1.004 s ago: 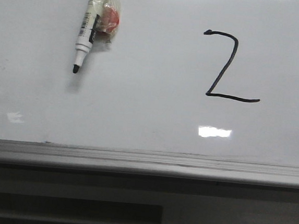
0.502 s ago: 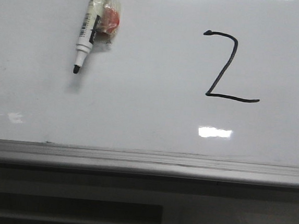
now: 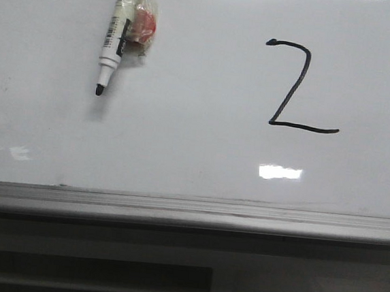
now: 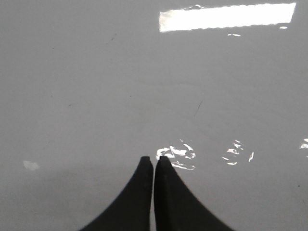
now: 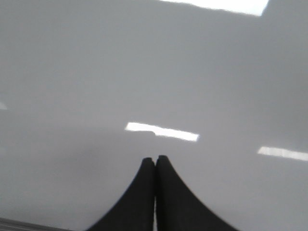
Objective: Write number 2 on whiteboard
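The whiteboard (image 3: 181, 151) fills the front view, and the number 2 (image 3: 290, 91) stands on its right half as a thin black angular line with a flat base. Neither gripper appears in the front view. In the left wrist view my left gripper (image 4: 154, 159) is shut, its black fingers pressed together with nothing between them, facing the bare glossy whiteboard (image 4: 96, 86). My right gripper (image 5: 155, 158) is likewise shut and empty in front of the plain whiteboard (image 5: 96, 72). No part of the number shows in either wrist view.
A white marker (image 3: 114, 40) with a black tip pointing down hangs in from the top left of the board, with a red piece in clear wrap (image 3: 143, 25) beside it. A grey metal ledge (image 3: 189, 212) runs along the board's lower edge.
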